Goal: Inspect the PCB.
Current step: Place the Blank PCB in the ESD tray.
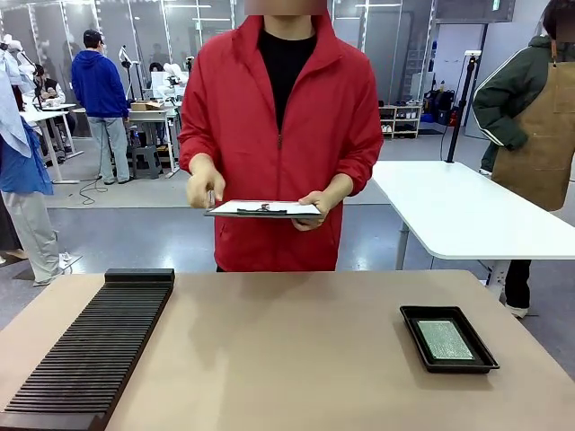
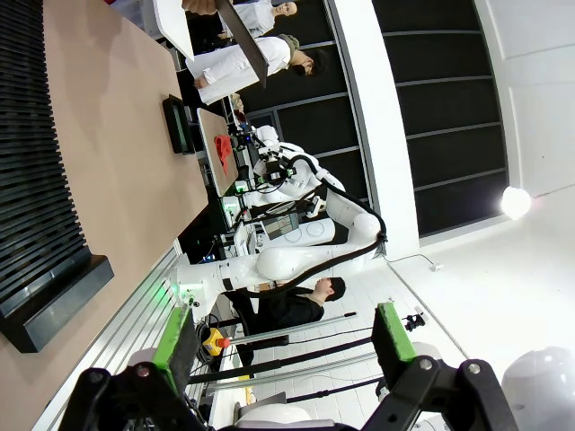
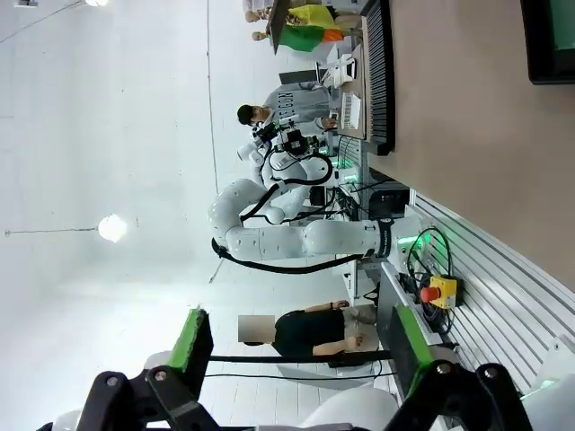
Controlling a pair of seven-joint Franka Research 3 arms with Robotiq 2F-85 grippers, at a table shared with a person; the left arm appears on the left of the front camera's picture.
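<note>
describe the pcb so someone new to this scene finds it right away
On the brown table, look to the robot's right side for the shallow black tray. The PCB lies flat inside it: a pale speckled green rectangle, unlike the long ribbed black rack on the left.

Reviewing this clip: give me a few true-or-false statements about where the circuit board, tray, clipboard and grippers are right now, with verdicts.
1. The circuit board lies in the black tray. True.
2. The person is holding the circuit board. False: the person's hands hold a clipboard above the far edge of the table.
3. The left gripper is shut on the board. False: its jaws stand open with nothing between them.
4. The right gripper is open and empty. True.
5. The ribbed black rack sits beside the tray. False: it lies on the table's left side, the tray on the right.
</note>
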